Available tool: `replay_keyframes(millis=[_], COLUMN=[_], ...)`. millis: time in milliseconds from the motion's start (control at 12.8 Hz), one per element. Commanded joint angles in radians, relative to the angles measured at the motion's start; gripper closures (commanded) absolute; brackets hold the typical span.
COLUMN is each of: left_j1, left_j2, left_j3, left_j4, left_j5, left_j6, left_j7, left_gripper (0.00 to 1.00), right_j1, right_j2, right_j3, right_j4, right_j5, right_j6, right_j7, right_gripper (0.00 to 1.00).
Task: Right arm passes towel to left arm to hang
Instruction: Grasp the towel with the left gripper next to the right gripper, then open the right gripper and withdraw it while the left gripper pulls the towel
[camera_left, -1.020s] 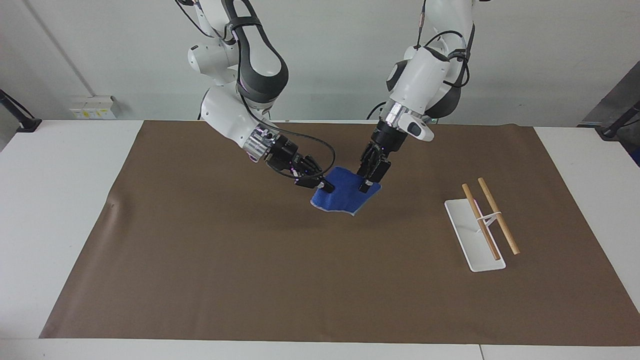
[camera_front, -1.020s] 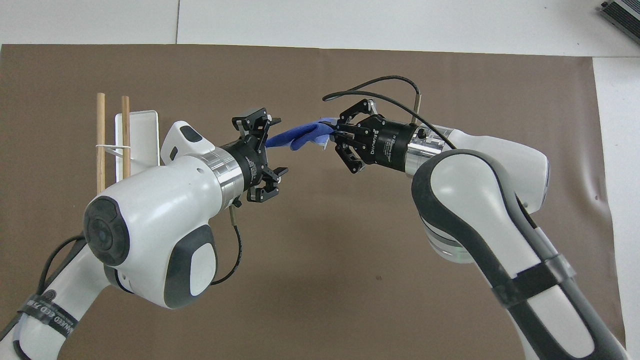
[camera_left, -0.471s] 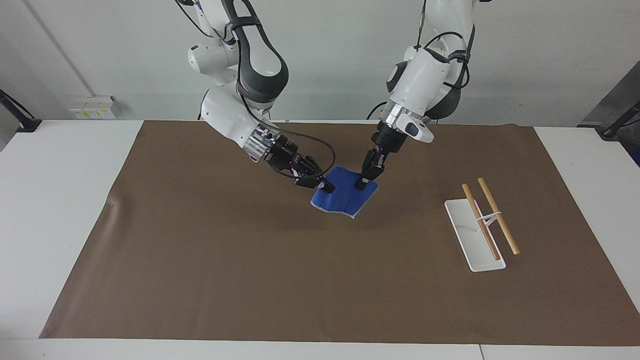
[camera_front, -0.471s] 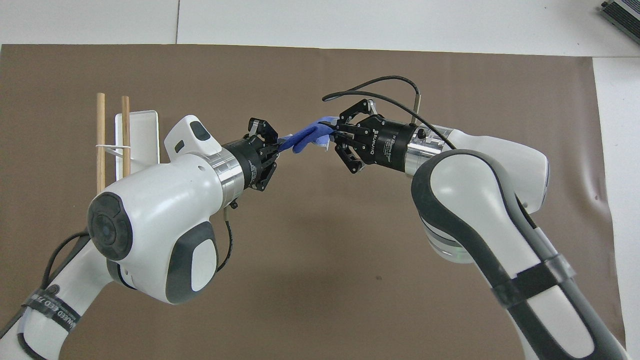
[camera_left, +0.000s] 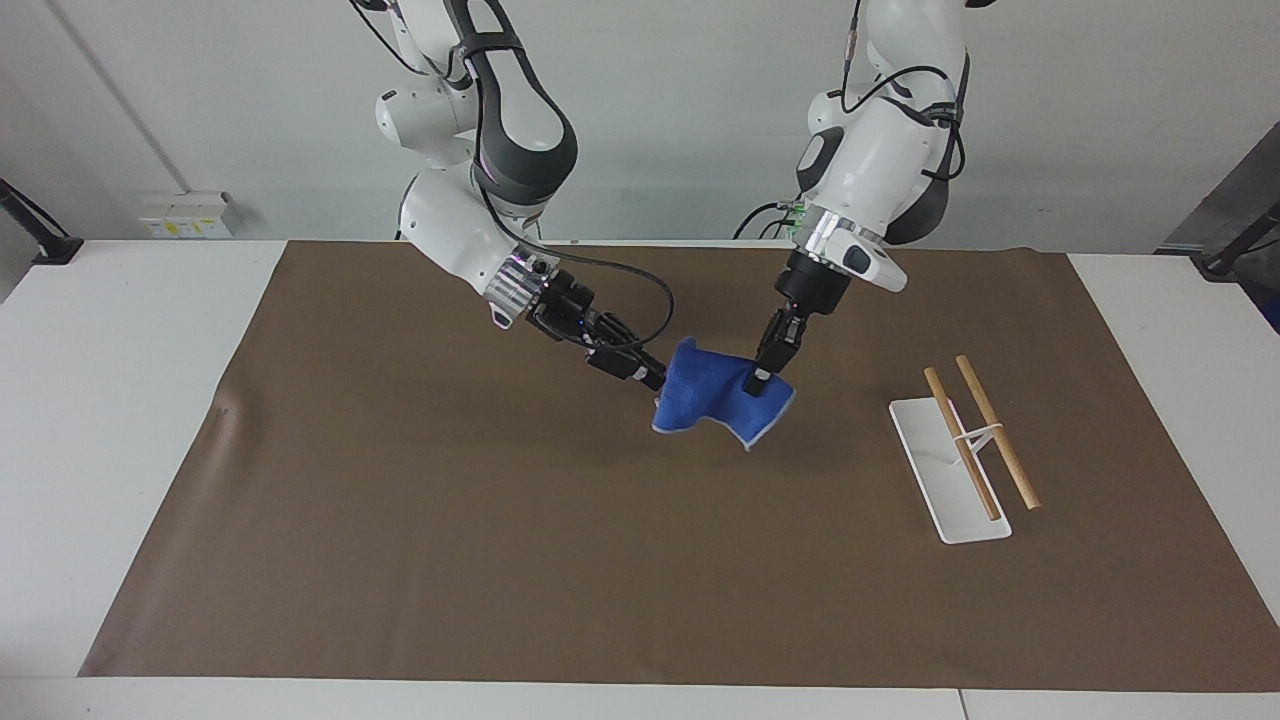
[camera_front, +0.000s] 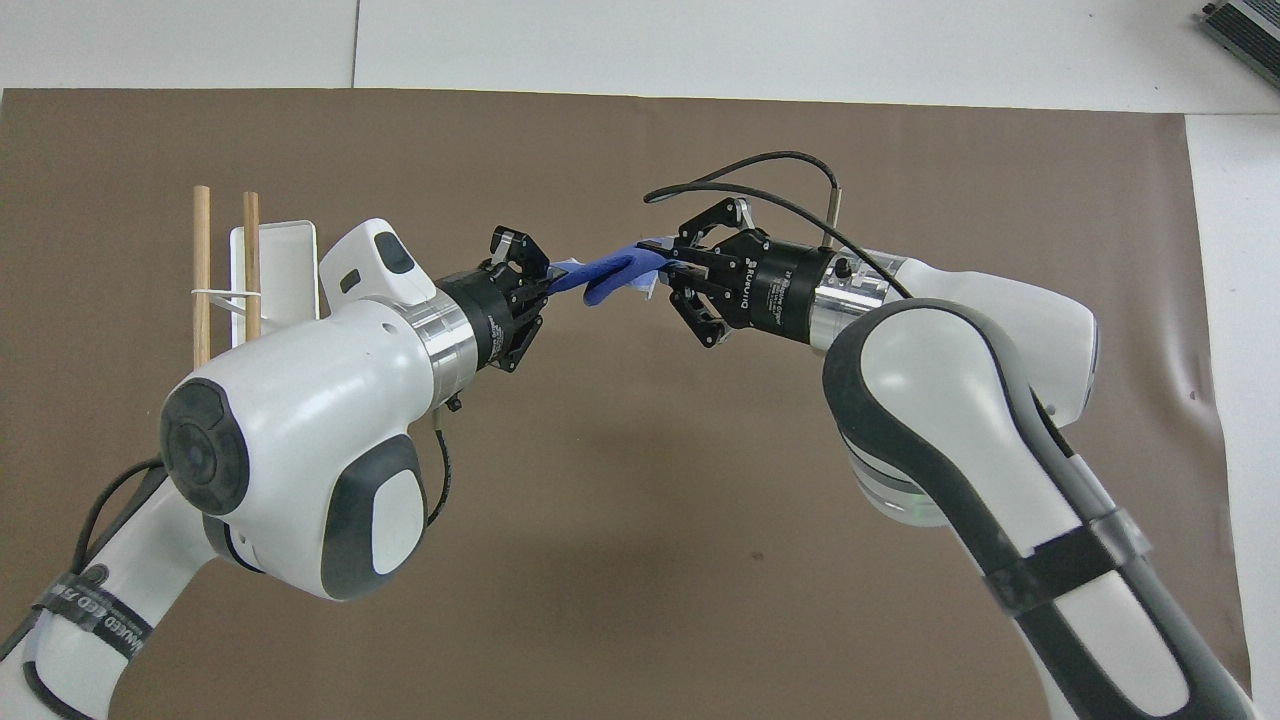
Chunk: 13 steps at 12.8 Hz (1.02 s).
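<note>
The blue towel hangs in the air between both grippers over the middle of the brown mat, sagging and bunched. It also shows in the overhead view. My right gripper is opening around the towel's edge toward the right arm's end; it shows in the overhead view too. My left gripper points down and is shut on the towel's other corner, also seen from above. Neither gripper touches the mat.
A white rack base with two wooden rods on a thin stand sits on the brown mat toward the left arm's end. The rods also show in the overhead view.
My left gripper has shut on the towel's corner and drawn it toward the left arm's end. The towel has shifted and bunched up. My right gripper is letting go of its edge.
</note>
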Motion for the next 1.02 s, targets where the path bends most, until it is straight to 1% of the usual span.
replay_keyframes(millis=[0, 157, 314, 549, 627, 784, 863, 941], left_j1=[0.005, 0.005, 0.005, 0.009, 0.014, 0.017, 0.017, 0.017], left_j2=[0.039, 0.039, 0.038, 0.036, 0.035, 0.027, 0.026, 0.026], left_j3=[0.045, 0.091, 0.147, 0.239, 0.274, 0.33, 0.348, 0.368], left_j4=[0.047, 0.046, 0.047, 0.037, 0.032, 0.006, -0.014, -0.016], left_j5=[0.014, 0.014, 0.016, 0.016, 0.016, 0.016, 0.016, 0.016], left_j6=[0.0, -0.004, -0.006, -0.006, -0.01, -0.067, -0.063, -0.064], left_j7=[0.124, 0.2, 0.241, 0.242, 0.264, 0.376, 0.427, 0.432], left_gripper=[1.0, 1.0, 1.0, 1.0, 1.0, 1.0, 1.0, 1.0], right_j1=[-0.02, -0.054, -0.111, -0.186, -0.197, -0.235, -0.264, -0.286], right_j2=[-0.006, -0.008, -0.014, -0.016, -0.016, -0.02, -0.034, -0.051], right_j3=[0.002, -0.001, -0.001, -0.001, -0.001, -0.004, -0.004, -0.004], right_j4=[-0.02, -0.052, -0.074, -0.056, -0.039, 0.027, 0.059, 0.081], right_j5=[-0.316, -0.608, -0.825, -1.141, -1.209, -1.223, -1.225, -1.217], right_j6=[0.001, 0.004, -0.014, -0.127, -0.172, -0.299, -0.368, -0.431], right_j7=[-0.116, -0.2, -0.292, -0.346, -0.346, -0.348, -0.36, -0.379], right_gripper=[0.0, 0.0, 0.0, 0.0, 0.0, 0.0, 0.0, 0.0])
